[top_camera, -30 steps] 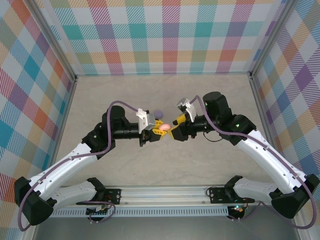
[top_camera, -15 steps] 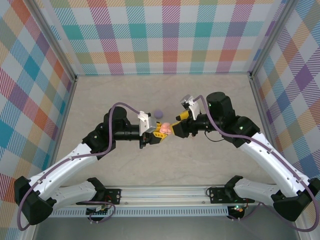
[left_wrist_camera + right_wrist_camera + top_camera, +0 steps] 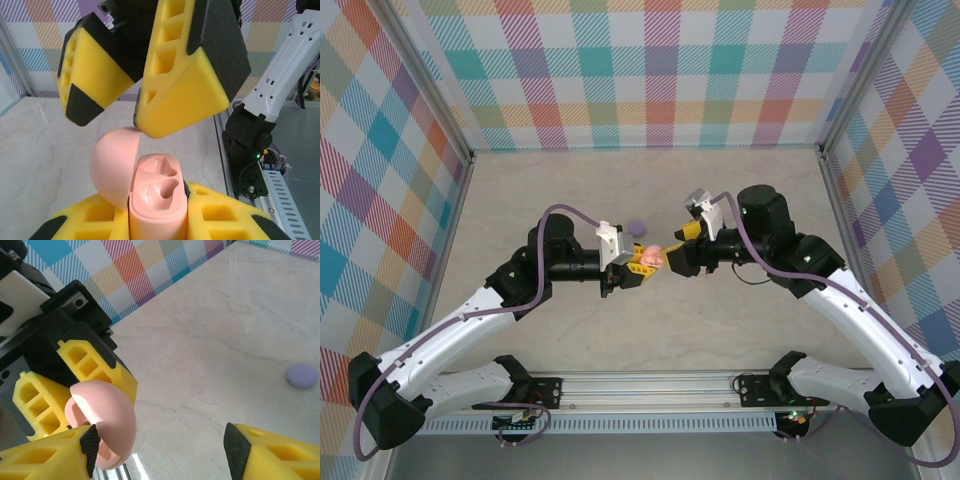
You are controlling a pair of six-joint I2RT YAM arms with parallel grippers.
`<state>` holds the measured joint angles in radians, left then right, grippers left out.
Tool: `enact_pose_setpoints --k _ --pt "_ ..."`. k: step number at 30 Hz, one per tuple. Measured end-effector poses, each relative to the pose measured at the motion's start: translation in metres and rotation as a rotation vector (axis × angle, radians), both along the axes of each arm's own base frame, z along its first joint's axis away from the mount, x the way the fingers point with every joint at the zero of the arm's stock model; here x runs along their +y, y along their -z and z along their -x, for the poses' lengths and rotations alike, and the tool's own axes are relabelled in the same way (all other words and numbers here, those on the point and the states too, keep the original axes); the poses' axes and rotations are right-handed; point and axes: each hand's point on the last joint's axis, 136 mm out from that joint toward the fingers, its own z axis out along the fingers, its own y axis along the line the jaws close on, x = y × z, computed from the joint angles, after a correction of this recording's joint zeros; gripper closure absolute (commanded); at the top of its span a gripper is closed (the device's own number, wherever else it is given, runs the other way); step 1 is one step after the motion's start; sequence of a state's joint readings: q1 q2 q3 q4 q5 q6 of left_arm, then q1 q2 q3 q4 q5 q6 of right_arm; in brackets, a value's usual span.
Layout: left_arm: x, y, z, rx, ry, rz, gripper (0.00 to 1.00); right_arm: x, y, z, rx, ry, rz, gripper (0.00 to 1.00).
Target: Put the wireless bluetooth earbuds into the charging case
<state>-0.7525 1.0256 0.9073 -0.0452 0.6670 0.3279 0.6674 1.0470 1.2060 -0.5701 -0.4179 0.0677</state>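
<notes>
My left gripper (image 3: 156,212) is shut on the pale pink charging case (image 3: 152,185), held above the table in the middle (image 3: 647,258). The case's domed lid (image 3: 112,165) is swung open to one side. Its two moulded wells are bare. My right gripper (image 3: 137,100) hangs just over the open case with its jaws wide apart and nothing between them. In the right wrist view one of its fingers (image 3: 60,452) sits against the pink lid (image 3: 105,425). The earbuds are out of view.
A small round purple case (image 3: 637,226) lies closed on the beige tabletop (image 3: 740,330) just behind the two grippers, also seen as a purple case (image 3: 301,375). Checked walls close in the left, back and right sides. A metal rail (image 3: 650,385) runs along the near edge.
My right gripper has drawn back a little to the right of the case and its jaws have spread wider. More of the pink lid shows now. The left arm has stayed put.
</notes>
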Motion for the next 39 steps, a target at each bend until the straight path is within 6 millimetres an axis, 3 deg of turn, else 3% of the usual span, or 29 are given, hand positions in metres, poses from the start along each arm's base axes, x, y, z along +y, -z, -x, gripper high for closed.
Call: enact_pose_setpoints --k 9,18,29,35,39 --pt "0.000 -0.005 -0.005 0.005 -0.029 0.017 0.98 -0.006 -0.004 0.003 -0.022 0.013 -0.008 0.30" --pt "-0.001 -0.004 -0.003 0.024 -0.023 0.018 0.98 0.003 0.004 0.010 0.015 -0.062 -0.004 0.31" --pt "-0.005 -0.003 0.004 0.059 0.032 0.008 0.98 0.015 0.016 0.028 0.087 -0.218 -0.012 0.49" --pt "-0.008 0.000 0.003 0.077 0.045 -0.004 0.97 0.017 0.014 0.034 0.098 -0.256 -0.022 0.70" --pt "-0.008 0.000 0.003 0.103 0.041 -0.008 0.94 0.016 0.012 0.034 0.083 -0.257 -0.023 0.78"
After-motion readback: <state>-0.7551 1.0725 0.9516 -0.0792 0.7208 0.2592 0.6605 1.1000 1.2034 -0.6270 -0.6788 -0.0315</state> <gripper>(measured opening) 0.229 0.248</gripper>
